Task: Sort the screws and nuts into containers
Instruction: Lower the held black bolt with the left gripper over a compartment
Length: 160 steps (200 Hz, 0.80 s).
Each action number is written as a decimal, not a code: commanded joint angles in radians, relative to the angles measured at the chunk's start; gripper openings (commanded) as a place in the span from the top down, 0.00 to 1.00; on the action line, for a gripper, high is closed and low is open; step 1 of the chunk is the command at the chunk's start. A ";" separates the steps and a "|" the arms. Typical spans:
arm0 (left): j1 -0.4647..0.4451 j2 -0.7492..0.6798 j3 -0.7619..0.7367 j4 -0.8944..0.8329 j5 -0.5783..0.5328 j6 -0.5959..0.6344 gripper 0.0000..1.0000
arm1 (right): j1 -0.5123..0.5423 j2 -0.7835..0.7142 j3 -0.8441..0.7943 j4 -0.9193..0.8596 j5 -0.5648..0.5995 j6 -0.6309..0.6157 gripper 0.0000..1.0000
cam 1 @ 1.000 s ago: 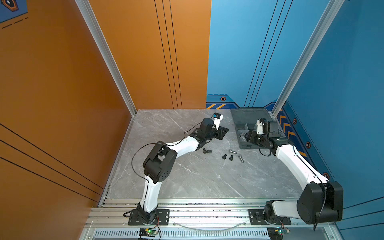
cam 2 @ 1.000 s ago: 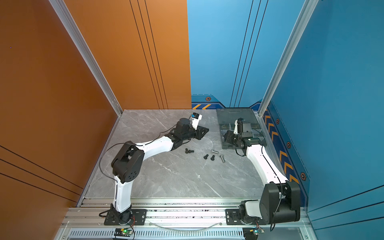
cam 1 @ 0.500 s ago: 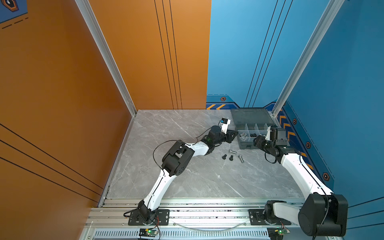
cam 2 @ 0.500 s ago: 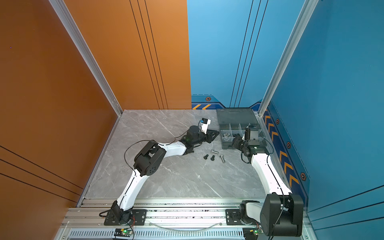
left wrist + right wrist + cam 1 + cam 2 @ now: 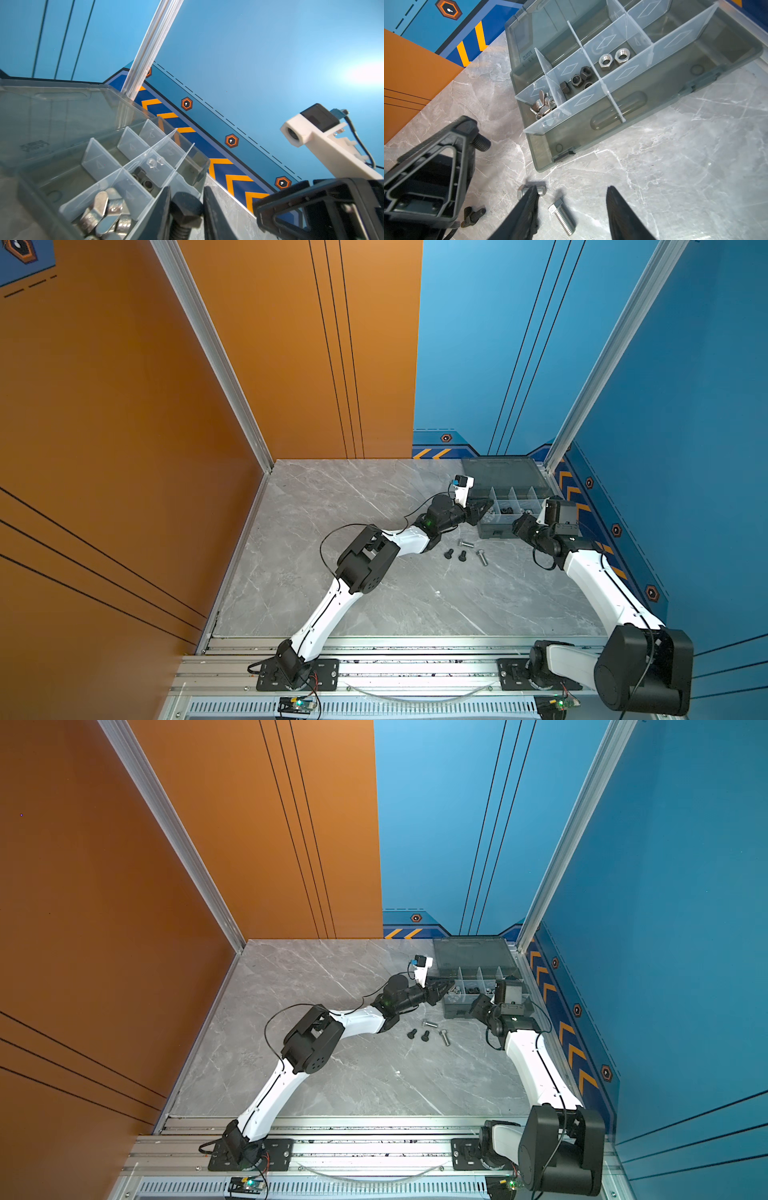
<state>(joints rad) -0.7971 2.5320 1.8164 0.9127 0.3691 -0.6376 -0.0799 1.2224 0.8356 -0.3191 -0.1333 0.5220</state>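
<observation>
- The left gripper [image 5: 482,508] is clamping a black hex screw [image 5: 188,209] by its head beside the organizer box [image 5: 654,116].
- The right gripper [image 5: 572,188] is hovering half-spread, empty — above silver screws [image 5: 562,218] on the table [image 5: 675,166].
- The lid lettering [image 5: 34,145] is showing too faint to read.

No word or number is legible. Embossed lettering on the organizer box lid [image 5: 527,56] is too faint to read. The dividers [image 5: 569,69] carry diamond outlines, and the wall strip [image 5: 209,133] carries orange chevrons [image 5: 239,178] and hexagon badges [image 5: 231,140].

Your left gripper [image 5: 483,507], right of centre in both top views, clamps a black screw [image 5: 187,209]; your right gripper [image 5: 572,188] stands parted.
</observation>
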 commanded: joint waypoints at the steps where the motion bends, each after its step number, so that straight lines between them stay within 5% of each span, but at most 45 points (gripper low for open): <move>1: -0.018 0.054 0.056 0.047 0.027 -0.028 1.00 | -0.009 -0.020 -0.019 0.029 -0.008 0.019 0.44; 160: -0.031 0.101 0.039 0.018 -0.005 -0.033 0.96 | -0.020 -0.014 -0.028 0.038 -0.017 0.025 0.44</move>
<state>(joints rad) -0.8276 2.6244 1.8664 0.9226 0.3710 -0.6643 -0.0921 1.2224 0.8196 -0.3019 -0.1341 0.5331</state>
